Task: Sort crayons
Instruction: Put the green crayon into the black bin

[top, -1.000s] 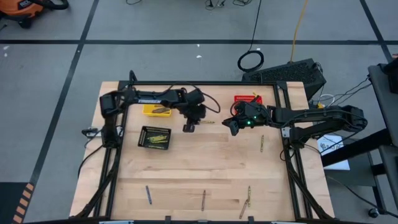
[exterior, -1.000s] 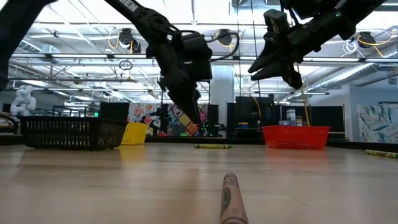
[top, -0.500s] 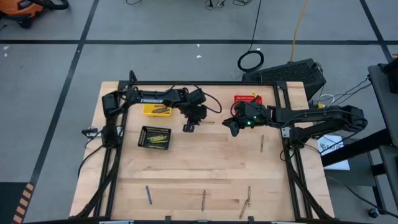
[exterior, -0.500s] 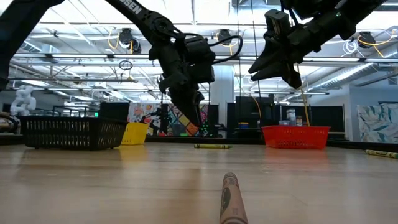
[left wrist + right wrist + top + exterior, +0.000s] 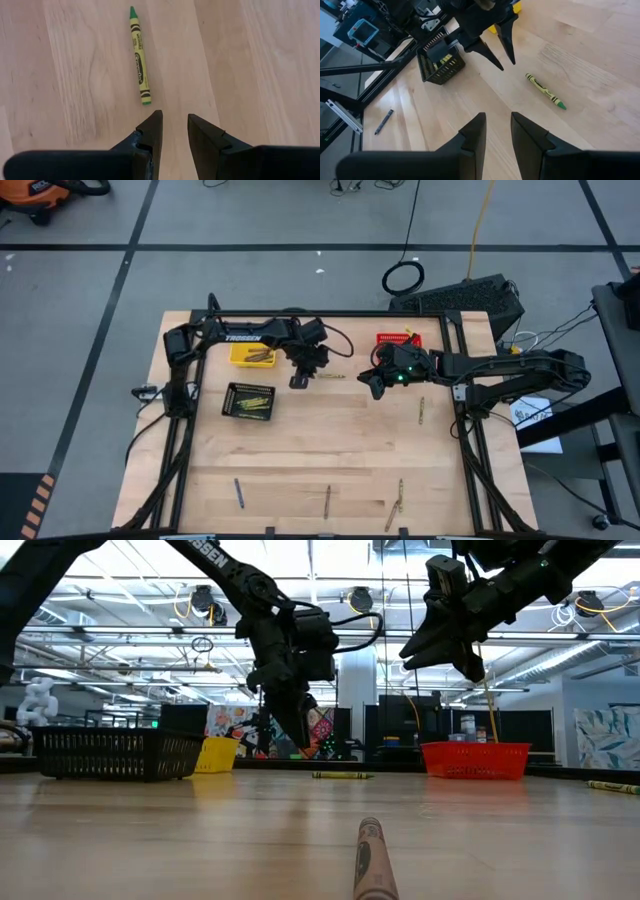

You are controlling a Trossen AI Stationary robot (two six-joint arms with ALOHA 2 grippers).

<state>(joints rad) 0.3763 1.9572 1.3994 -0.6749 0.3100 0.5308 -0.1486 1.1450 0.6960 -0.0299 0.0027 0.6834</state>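
"TROSSEN" on left arm (image 5: 243, 337), "Crayola" on crayon label

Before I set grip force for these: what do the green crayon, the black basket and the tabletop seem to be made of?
The green crayon: likely wax in a matte yellow-green paper wrapper with black printed bands; its bare green tip shows.
The black basket: looks like molded black plastic; open grid walls.
The tabletop: light wood planks, visible grain and seams, smooth low-sheen finish.
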